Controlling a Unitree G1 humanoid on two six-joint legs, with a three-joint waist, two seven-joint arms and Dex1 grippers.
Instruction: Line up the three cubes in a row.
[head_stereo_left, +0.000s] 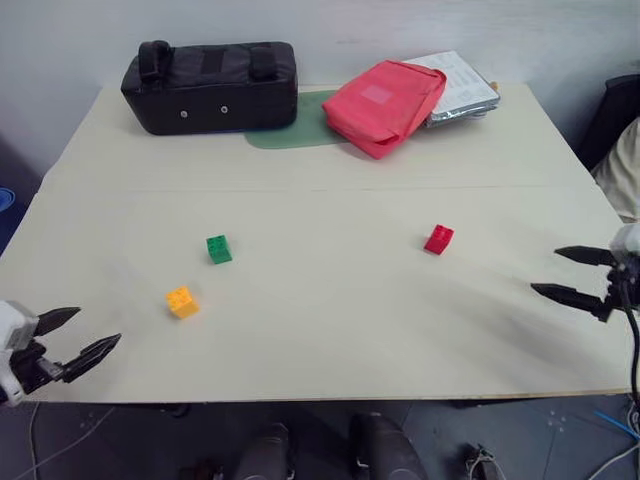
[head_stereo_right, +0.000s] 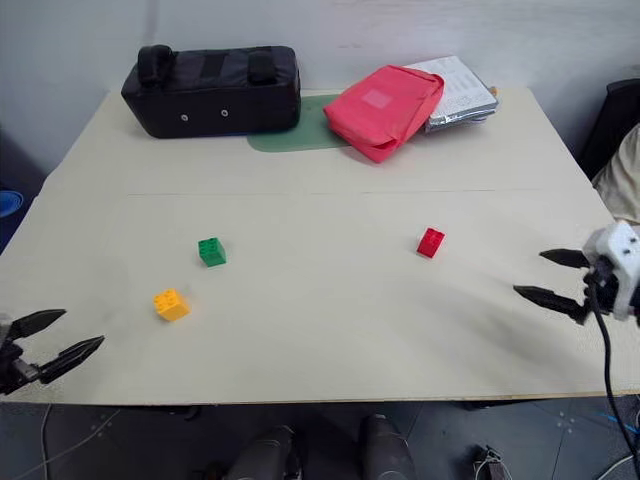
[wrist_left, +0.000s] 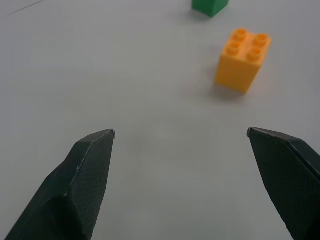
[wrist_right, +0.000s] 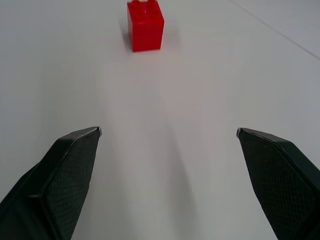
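Both pincers hang at the table's near corners, the left gripper and right gripper each spread wide, holding and touching nothing. You face three tiny studded bricks, well apart: orange-yellow cube near left, green cube just beyond, red cube right. They look light, rigid and smooth, so pinch opposite flat sides, below the studs.

**Where everything sits on my tabletop**

Three cubes lie apart on the tabletop: one nearest my left hand, another just behind it, the third well to the right, ahead of my right hand. A case and a pouch sit along the far edge.
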